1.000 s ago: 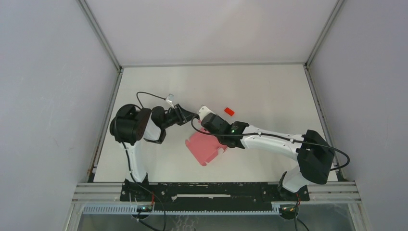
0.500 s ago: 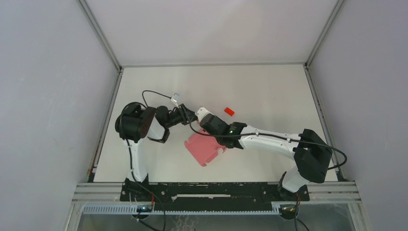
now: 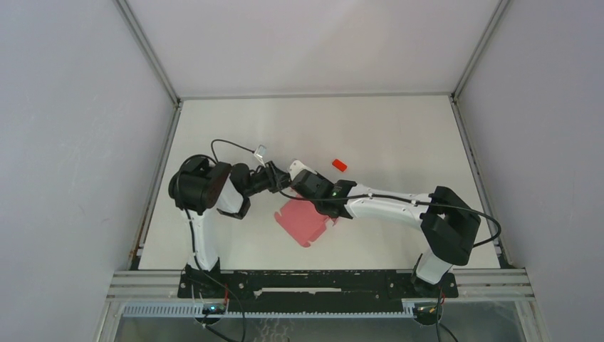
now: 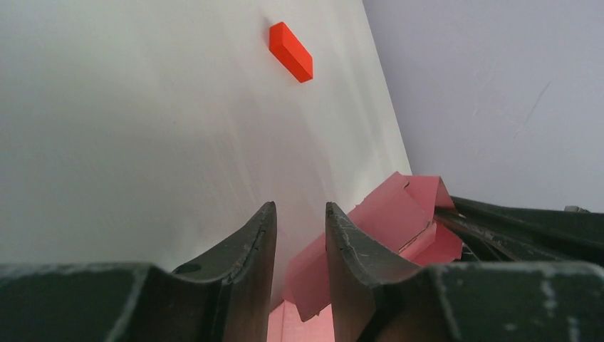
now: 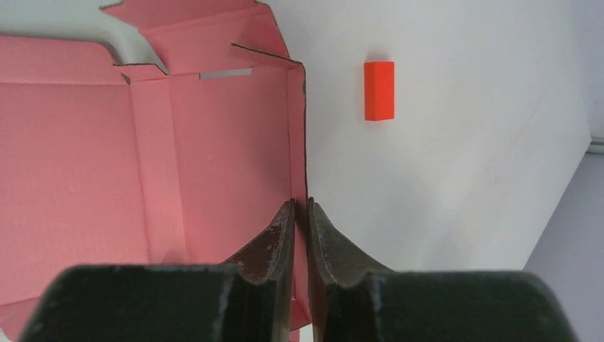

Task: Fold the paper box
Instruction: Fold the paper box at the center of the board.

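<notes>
The pink paper box (image 3: pixel 305 222) lies partly unfolded on the white table, with flaps and one side wall raised. In the right wrist view my right gripper (image 5: pixel 300 206) is shut on the box's upright side wall (image 5: pixel 297 128), and the flat panels (image 5: pixel 85 142) spread to the left. My left gripper (image 4: pixel 300 210) is open with a narrow gap, just left of the box. A raised pink flap (image 4: pixel 388 214) stands beyond its right finger, and a flap edge shows low in the gap. From above, the left gripper (image 3: pixel 274 177) and the right gripper (image 3: pixel 303 182) nearly meet at the box's far corner.
A small red block (image 3: pixel 339 164) lies on the table just behind and right of the grippers, also seen as the red block (image 4: pixel 290 51) and the red block (image 5: pixel 379 90). Grey walls enclose the table (image 3: pixel 399 135) on three sides.
The left arm has swung slightly right toward the box and its jaws have narrowed a little. The right arm's elbow has shifted left while its grip on the wall holds.
</notes>
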Motion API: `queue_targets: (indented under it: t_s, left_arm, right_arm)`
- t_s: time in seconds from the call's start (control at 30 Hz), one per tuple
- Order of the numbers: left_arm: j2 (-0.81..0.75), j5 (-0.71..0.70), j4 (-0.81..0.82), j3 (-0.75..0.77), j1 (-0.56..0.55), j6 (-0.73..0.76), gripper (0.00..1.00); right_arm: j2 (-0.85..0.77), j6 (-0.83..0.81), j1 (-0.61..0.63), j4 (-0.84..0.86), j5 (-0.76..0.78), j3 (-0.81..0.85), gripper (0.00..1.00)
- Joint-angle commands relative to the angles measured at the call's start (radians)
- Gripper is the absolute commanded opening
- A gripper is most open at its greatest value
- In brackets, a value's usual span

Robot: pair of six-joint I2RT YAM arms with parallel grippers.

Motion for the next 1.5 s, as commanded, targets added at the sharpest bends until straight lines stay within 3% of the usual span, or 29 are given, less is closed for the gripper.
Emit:
queue_targets:
  t_s: [0.0, 1.0, 1.47]
  left_arm:
    - [-0.056, -0.014, 0.061, -0.030, -0.027, 0.035, 0.36]
    - [-0.131, -0.077, -0.017, -0.118, -0.058, 0.150, 0.35]
    - [-0.163, -0.095, 0.060, -0.205, -0.014, 0.148, 0.35]
  right_arm:
    - [0.007, -0.005, 0.001, -0.013, 0.074, 0.059, 0.19]
    - [0.159, -0.108, 0.171, 0.069, 0.460, 0.050, 0.20]
    - [0.220, -0.084, 0.221, 0.010, 0.586, 0.049, 0.21]
